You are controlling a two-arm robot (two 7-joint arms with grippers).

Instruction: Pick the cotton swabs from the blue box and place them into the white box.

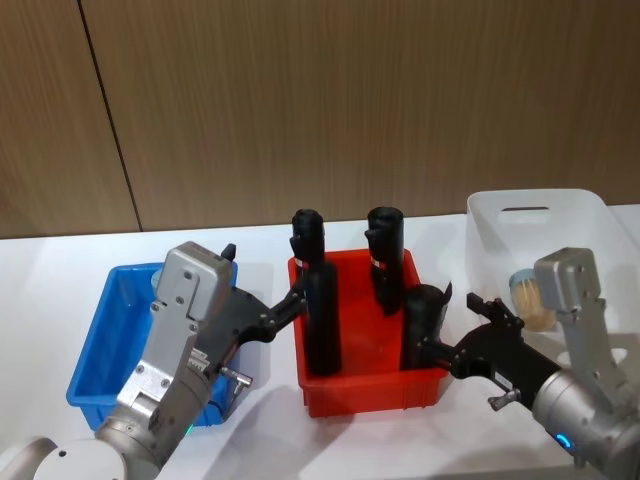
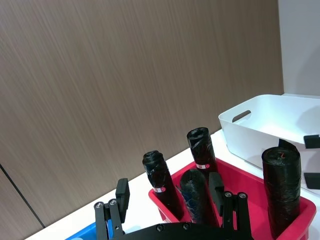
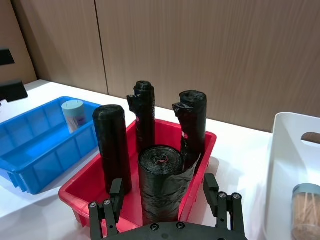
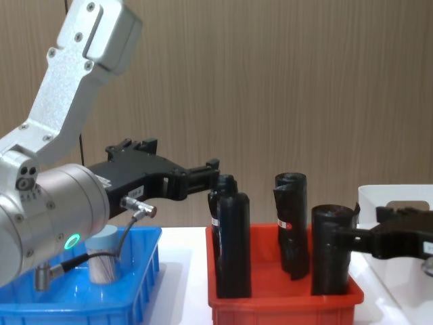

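A wall (image 1: 350,100) of brown wood-grain panels fills the back — fine vertical grain, matte, evenly lit. A dark seam (image 1: 110,120) slants down between two panels at the head view's left; the right wrist view shows two such seams (image 3: 101,47) running upright. In the left wrist view a pale strip of wall (image 2: 299,45) meets the panelling at its far edge. Below stands a white table (image 1: 60,270) — smooth, faintly glossy, with soft shadows.
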